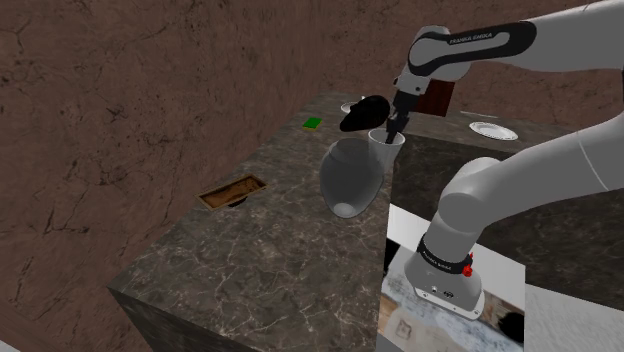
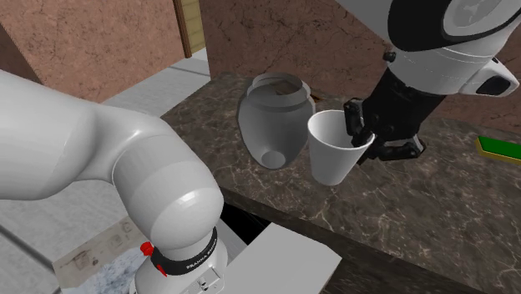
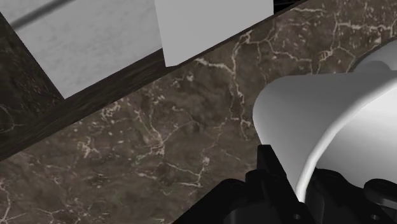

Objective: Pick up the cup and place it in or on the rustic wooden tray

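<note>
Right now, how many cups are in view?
1: the white cup, its rim clasped between the jaws, beside the large grey vessel. Others may be hidden behind the arm.

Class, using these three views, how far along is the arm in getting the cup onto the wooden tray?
Done: the gripper is shut on the rim of the white cup, one finger inside, one outside. In hand: the cup is clasped beside a grey vase; whether it is off the counter is unclear. Left: carry it to the wooden tray, lying apart toward the shoulder view's left, and release it.
</note>
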You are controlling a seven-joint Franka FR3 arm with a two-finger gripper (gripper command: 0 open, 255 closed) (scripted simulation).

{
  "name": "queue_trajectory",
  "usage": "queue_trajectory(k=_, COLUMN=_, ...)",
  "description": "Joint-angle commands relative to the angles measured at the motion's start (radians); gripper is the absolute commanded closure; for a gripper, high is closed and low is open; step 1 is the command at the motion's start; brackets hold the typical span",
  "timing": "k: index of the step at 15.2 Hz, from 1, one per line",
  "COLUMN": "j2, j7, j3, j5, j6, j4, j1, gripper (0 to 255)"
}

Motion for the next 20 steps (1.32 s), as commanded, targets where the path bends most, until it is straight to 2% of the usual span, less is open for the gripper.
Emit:
queue_trajectory(k=1, j2=-0.009, j7=0.007, j3=0.012, j5=0.006, j6=-0.032, j4=0.023, j1=0.002, gripper=255)
queue_trajectory(k=3, j2=-0.014, j7=0.011, j3=0.02, j5=0.011, j6=-0.06, j4=0.046, j1=0.003, gripper=255)
queue_trajectory(k=11, j2=0.104, j7=0.171, j3=0.145, j5=0.135, j6=0.021, j4=0.093, j1=0.129, gripper=255)
queue_trajectory(k=20, j2=0.308, j7=0.315, j3=0.254, j5=0.253, j6=0.093, j4=0.239, j1=0.255, gripper=255)
